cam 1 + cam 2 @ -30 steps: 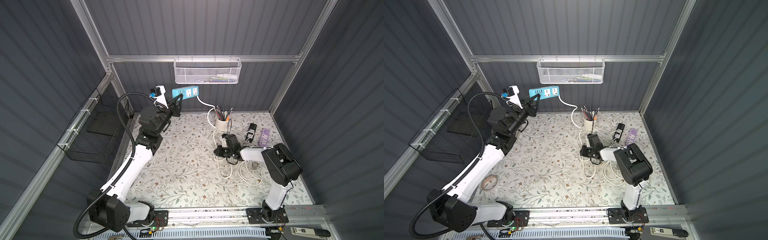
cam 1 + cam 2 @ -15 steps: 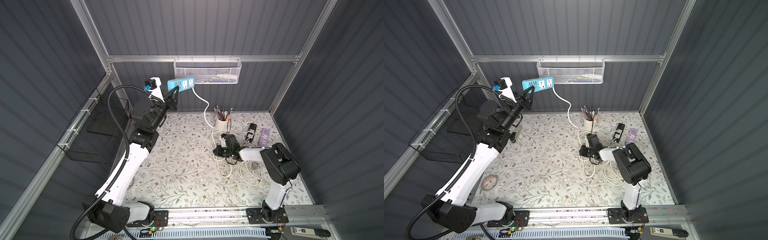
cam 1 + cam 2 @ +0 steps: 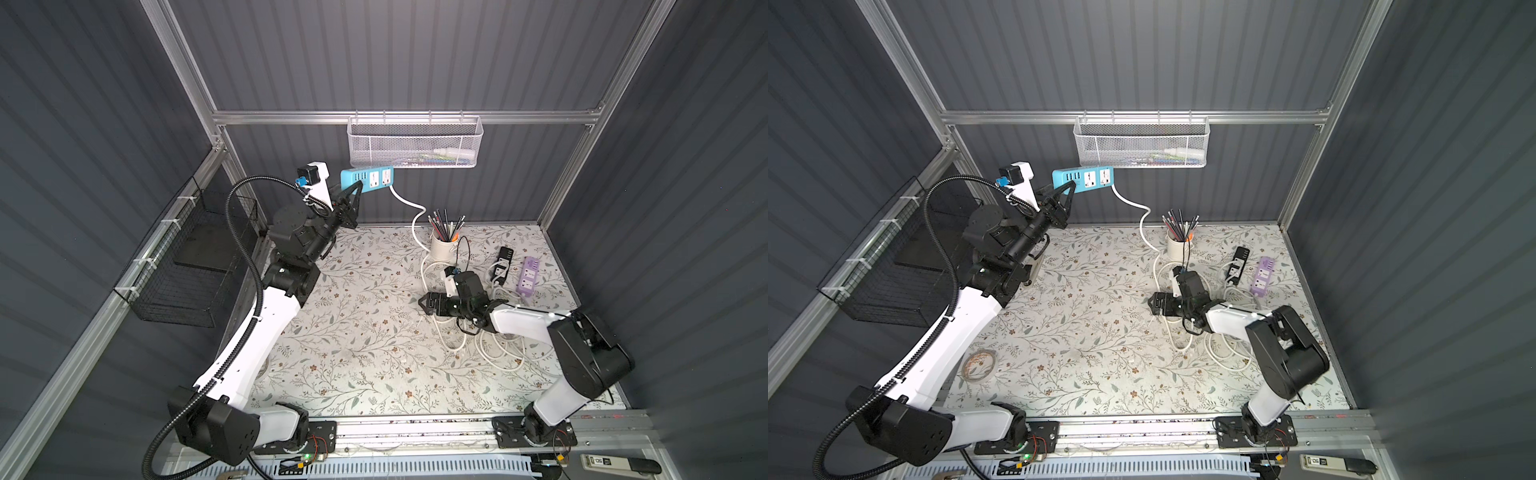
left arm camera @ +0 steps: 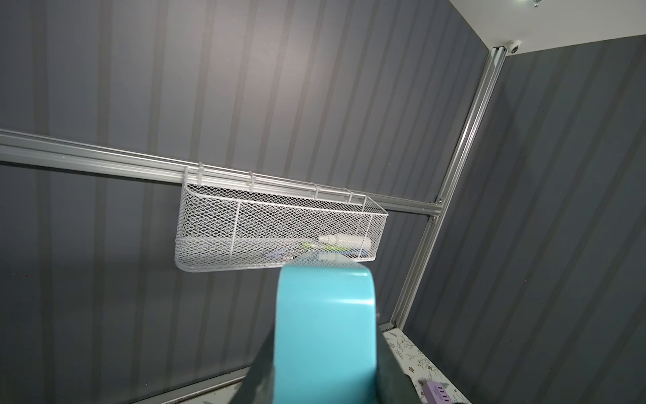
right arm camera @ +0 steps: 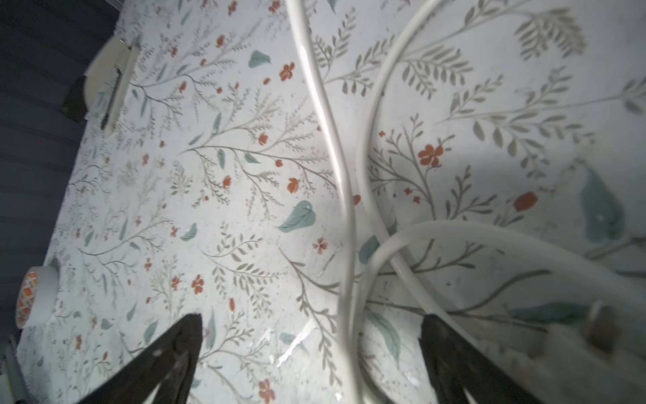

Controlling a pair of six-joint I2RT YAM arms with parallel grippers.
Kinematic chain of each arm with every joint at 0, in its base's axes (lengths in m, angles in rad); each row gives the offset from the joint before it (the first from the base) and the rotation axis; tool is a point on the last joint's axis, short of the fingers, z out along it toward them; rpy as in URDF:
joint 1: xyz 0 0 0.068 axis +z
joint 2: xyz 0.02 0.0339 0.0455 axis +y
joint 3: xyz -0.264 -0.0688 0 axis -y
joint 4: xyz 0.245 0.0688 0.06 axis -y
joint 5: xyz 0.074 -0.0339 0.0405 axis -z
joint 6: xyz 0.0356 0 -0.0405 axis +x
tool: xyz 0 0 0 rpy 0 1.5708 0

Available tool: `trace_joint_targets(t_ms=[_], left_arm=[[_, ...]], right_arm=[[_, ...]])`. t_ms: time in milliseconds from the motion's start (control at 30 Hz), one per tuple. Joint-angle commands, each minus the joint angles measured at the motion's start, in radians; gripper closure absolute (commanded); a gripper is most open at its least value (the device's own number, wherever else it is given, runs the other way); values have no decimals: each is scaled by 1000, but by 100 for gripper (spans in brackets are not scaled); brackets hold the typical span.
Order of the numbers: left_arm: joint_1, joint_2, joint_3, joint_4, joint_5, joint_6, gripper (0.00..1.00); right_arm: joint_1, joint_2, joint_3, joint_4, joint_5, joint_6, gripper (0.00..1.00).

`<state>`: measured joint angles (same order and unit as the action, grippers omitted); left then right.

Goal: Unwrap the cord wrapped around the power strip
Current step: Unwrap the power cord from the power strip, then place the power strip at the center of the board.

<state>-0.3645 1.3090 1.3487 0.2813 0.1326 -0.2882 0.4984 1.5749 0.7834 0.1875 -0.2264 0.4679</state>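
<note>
The blue power strip hangs high by the back wall, just under the mesh basket. My left gripper is shut on its left end; in the left wrist view the strip fills the space between the jaws. Its white cord drops from the strip's right end, passes the pencil cup and lies in loose loops on the table. My right gripper stands open low over those loops, with a strand of cord running between its fingers.
A white cup of pencils stands beside the hanging cord. A black power strip and a purple one lie at the back right. A white mesh basket hangs on the back rail, a black wire basket on the left wall. A tape roll lies front left.
My right gripper has opened over the cord loops and shifted slightly left. The left arm lifted the strip higher, then came down a little with it.
</note>
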Motion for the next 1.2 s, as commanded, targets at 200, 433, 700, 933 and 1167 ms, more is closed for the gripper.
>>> trace_joint_targets(t_ms=[200, 433, 700, 933, 1167], left_arm=[[6, 7, -29, 51, 79, -45, 100], [6, -2, -34, -41, 157, -54, 100], [6, 7, -14, -155, 279, -75, 100], [6, 24, 33, -262, 347, -69, 100], [6, 51, 51, -285, 402, -76, 100]], right_arm=[[2, -303, 119, -184, -5, -244, 1], [2, -339, 292, -307, -21, -466, 1], [3, -301, 417, -295, -84, -618, 1], [8, -261, 502, -314, -149, -749, 1], [18, -205, 600, -376, -208, -813, 1]])
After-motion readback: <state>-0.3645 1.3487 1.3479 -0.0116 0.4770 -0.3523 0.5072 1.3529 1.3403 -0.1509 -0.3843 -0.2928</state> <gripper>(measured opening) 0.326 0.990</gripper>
